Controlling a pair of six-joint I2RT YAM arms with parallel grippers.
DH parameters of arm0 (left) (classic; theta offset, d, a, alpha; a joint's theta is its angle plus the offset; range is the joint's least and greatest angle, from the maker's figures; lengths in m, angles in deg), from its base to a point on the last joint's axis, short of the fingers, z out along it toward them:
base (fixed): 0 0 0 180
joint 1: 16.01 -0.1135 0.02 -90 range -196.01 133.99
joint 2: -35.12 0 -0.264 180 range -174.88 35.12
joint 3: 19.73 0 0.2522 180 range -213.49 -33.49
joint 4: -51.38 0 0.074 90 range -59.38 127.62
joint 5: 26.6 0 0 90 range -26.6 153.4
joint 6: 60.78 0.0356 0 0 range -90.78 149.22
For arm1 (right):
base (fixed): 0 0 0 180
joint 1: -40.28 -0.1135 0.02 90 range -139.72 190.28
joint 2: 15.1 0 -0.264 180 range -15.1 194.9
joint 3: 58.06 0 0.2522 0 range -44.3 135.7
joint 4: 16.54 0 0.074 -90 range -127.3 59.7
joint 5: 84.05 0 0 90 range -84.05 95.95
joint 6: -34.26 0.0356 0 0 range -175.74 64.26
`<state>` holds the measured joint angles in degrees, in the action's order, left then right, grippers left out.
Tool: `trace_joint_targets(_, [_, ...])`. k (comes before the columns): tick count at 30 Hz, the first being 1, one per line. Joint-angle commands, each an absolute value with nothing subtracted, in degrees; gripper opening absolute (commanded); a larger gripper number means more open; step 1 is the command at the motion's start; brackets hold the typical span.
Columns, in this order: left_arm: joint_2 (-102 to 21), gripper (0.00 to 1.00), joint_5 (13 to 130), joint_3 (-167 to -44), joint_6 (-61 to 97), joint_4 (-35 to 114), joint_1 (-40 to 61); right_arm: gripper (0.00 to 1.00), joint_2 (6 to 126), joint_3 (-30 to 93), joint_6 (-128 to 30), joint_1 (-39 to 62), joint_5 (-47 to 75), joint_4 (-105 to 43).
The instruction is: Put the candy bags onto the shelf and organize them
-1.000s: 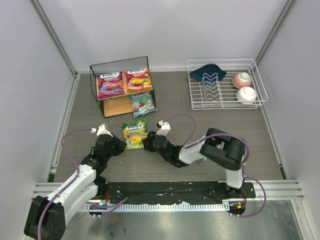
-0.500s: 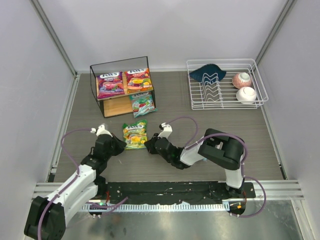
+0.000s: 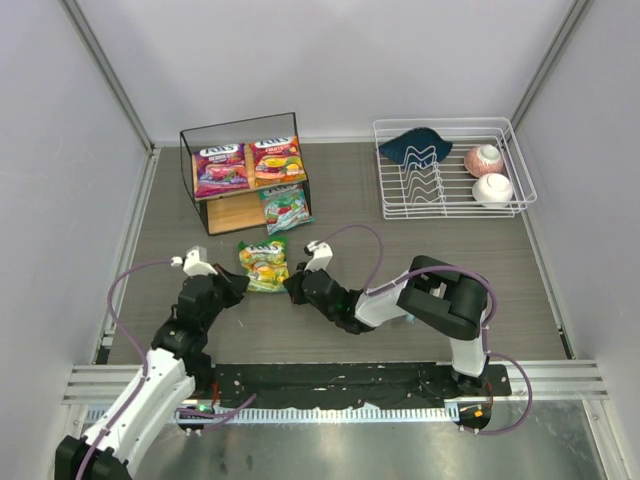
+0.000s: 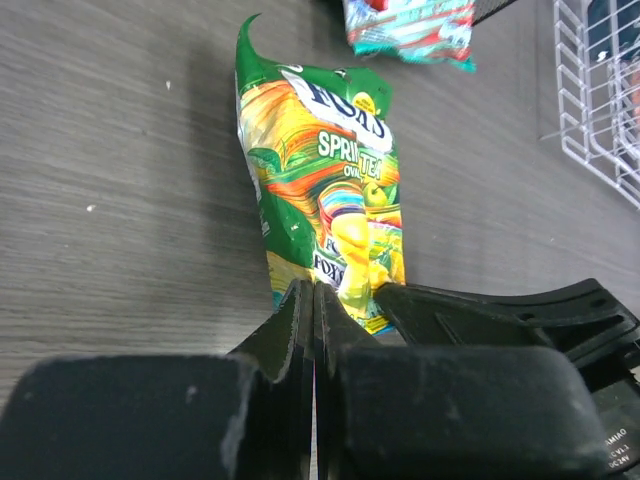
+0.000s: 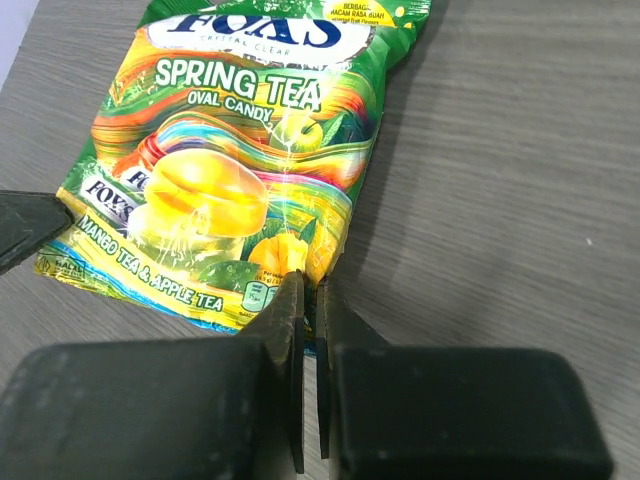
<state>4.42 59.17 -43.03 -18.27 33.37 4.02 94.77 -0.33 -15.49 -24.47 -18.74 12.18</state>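
The yellow-green candy bag [image 3: 265,264] is held partly off the table in front of the shelf [image 3: 188,160]; it also shows in the left wrist view [image 4: 325,180] and the right wrist view [image 5: 230,170]. My left gripper [image 3: 233,283] [image 4: 315,290] is shut on its near left edge. My right gripper [image 3: 291,288] [image 5: 310,285] is shut on its near right corner. The purple-magenta bag [image 3: 221,168] and red-orange bag [image 3: 277,160] lie flat on the shelf's top board. The teal-green bag [image 3: 285,208] [image 4: 410,25] sticks out of the lower tier onto the table.
A white wire dish rack [image 3: 445,123] stands at the back right with a dark blue item [image 3: 415,147] and two bowls [image 3: 484,159] in it. White walls enclose the table on three sides. Purple cables loop beside both arms.
The yellow-green bag has shifted slightly toward the shelf and to the left, with both grippers at its near edge. The left gripper has risen a little; the right gripper has closed.
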Motion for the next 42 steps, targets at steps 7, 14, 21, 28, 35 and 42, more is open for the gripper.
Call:
trace_joint_targets(7, [9.1,0.0,56.5,-47.4,-15.3,28.6,4.2,0.01,90.2,6.8,-27.4,-24.7,-21.7,11.1])
trace_joint_targets(14, [3.7,0.0,53.4,-49.0,-14.5,33.7,4.2,0.01,91.6,10.8,-29.5,-23.2,-20.3,10.8])
trace_joint_targets(21, [-6.0,0.0,50.9,-53.9,-11.7,40.2,4.1,0.01,93.7,14.5,-29.9,-19.8,-17.2,11.2])
trace_joint_targets(28, [-16.0,0.0,49.0,-58.6,-9.8,45.9,3.1,0.01,98.2,20.6,-30.3,-16.7,-14.2,11.9])
trace_joint_targets(35, [-25.3,0.0,52.0,-60.9,-10.9,53.0,-3.5,0.01,103.3,26.6,-30.8,-14.3,-12.2,12.4])
trace_joint_targets(42, [-34.0,0.0,51.9,-64.4,-10.2,57.1,-6.3,0.01,107.4,32.2,-31.3,-12.0,-9.6,12.1])
